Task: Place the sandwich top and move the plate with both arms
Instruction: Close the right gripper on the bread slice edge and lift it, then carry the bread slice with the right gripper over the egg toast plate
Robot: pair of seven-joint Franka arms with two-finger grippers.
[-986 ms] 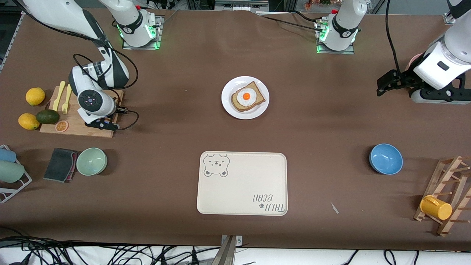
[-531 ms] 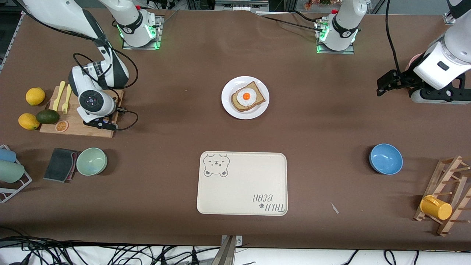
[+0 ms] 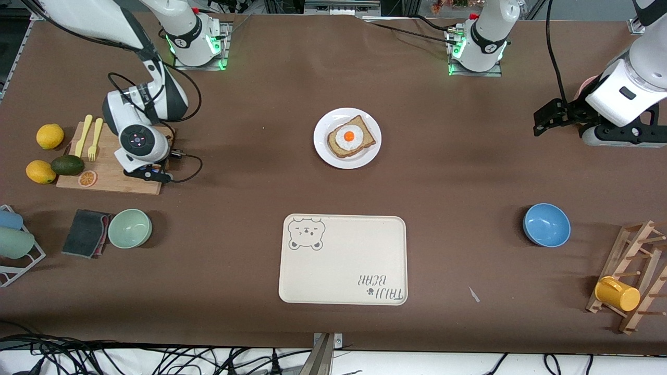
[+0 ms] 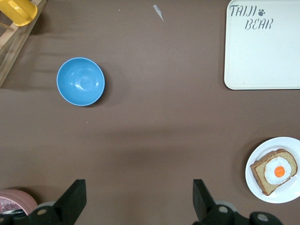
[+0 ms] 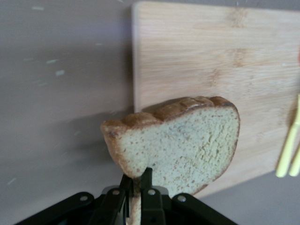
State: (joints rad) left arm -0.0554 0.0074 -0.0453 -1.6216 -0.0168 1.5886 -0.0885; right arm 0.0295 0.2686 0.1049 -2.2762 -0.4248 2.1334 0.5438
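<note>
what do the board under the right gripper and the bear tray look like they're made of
Cutting board: looks like bamboo or light wood, matte, with a visible grain of pale streaks. Bear tray: probably plastic or melamine, smooth cream with a printed bear and lettering and rounded molded corners; the exact material is uncertain.

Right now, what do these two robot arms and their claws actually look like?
Both arms are glossy white with rounded joints and black bands. The right arm trails looping black cables and has a round cap with small lights. The left arm has a black cable running up from it. Green lights glow at both bases. The right gripper and left gripper are matte black, with two flat fingers each.
</note>
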